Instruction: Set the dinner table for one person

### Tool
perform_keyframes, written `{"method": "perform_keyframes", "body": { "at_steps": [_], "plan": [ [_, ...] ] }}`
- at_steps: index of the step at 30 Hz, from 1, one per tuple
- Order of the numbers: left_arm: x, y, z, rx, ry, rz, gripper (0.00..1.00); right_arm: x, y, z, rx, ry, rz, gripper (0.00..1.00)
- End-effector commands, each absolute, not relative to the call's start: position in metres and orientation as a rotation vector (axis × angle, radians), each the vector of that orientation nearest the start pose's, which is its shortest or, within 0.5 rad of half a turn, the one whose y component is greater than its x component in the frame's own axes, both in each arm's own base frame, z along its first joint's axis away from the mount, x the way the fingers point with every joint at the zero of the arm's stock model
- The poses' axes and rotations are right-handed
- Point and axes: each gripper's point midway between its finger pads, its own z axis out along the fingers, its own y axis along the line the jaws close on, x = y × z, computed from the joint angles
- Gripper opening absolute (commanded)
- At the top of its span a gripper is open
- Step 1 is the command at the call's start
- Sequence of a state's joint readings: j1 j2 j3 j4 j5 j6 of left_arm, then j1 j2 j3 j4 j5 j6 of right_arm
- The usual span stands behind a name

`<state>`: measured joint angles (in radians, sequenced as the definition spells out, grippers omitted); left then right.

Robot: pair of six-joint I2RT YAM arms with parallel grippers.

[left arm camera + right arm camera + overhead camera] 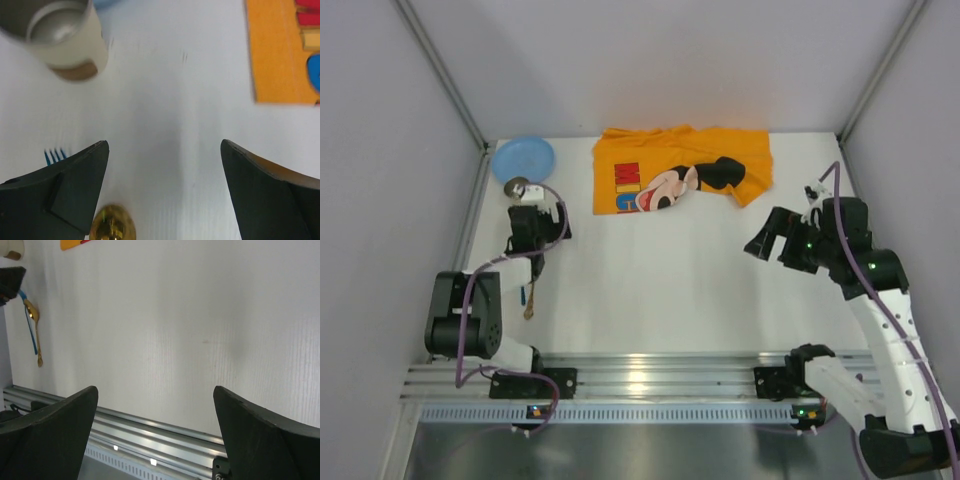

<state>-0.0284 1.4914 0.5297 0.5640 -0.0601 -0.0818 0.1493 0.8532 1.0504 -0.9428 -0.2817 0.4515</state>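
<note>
Left gripper point(164, 150): jaws spread wide, nothing between them, hanging above bare counter point(170, 90).
- Just under and behind its left finger: the bowl of a gold spoon point(112, 226), with the tines of a blue fork point(55, 154) beside it, further left.
- Ahead and to the left: an upright cup point(67, 37), steel inside and cream outside. A blue plate point(523, 158) lies just beyond it. Whether cup and plate touch, I cannot tell.
- Ahead and to the right: the edge of an orange printed cloth point(280, 55).

Right gripper point(155, 392): also wide open and holding nothing, raised over bare counter. Nothing lies close to it. The aluminium rail point(150, 432) runs along the counter edge in the lower part of its wrist view.

Step, as I judge it: early. No place setting is laid out. Plate, cup and cutlery sit bunched around the left gripper, so a first pick is being lined up.

The next move calls for choosing one piece:
- The cup needs a reach ahead-left, with the jaws straddling its wall.
- The cutlery needs a pull-back and a descent onto flat, thin handles lying close together.

Room: tight to the left, where the counter edge and frame post are near. Wide bare surface lies to the right, between the two grippers.
</note>
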Motion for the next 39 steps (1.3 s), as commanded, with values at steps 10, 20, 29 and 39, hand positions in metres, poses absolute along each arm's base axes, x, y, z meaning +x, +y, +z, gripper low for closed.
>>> {"method": "perform_keyframes", "body": {
  "at_steps": [10, 20, 29, 39],
  "plan": [
    [0.398, -0.063, 0.203, -0.237, 2.257, -0.259, 0.99, 0.217, 0.099, 0.236, 0.148, 2.314, 0.521, 1.0],
    [0.386, -0.15, 0.167, -0.236, 2.407, -0.626, 0.99, 0.187, 0.113, 0.226, 0.056, 2.359, 0.63, 1.0],
    [0.401, -0.159, 0.115, -0.307, 2.454, -0.478, 0.83, 0.169, 0.084, 0.223, 0.109, 2.329, 0.473, 1.0],
    [0.446, -0.145, 0.057, -0.354, 2.554, -0.237, 0.72, 0.18, 0.08, 0.21, 0.239, 2.367, 0.436, 1.0]
  ]
}}
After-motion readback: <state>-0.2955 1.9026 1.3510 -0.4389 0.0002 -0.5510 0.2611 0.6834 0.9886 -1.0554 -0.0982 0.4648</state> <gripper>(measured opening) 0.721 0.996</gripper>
